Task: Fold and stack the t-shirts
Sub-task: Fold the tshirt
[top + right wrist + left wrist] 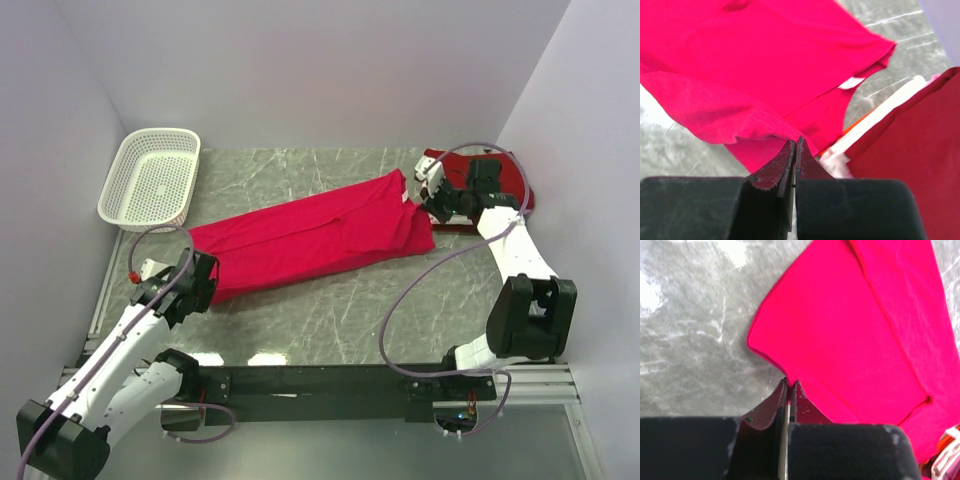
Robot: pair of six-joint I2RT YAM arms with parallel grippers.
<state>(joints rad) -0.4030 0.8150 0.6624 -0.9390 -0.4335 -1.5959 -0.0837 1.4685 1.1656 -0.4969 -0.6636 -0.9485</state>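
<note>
Across the middle of the table (300, 320) we find the pinkish-red t-shirt (315, 235) drawn long — left gripper (207, 280) and right gripper (418, 203) each pinched shut on an opposite end, apparently to tension it for folding.

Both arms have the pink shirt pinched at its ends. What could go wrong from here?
The left fingers grip only the very edge of the pink shirt, so it may slip out under tension. The right fingers work close beside the folded dark red shirt; swinging the cloth over could snag or drag it.
</note>
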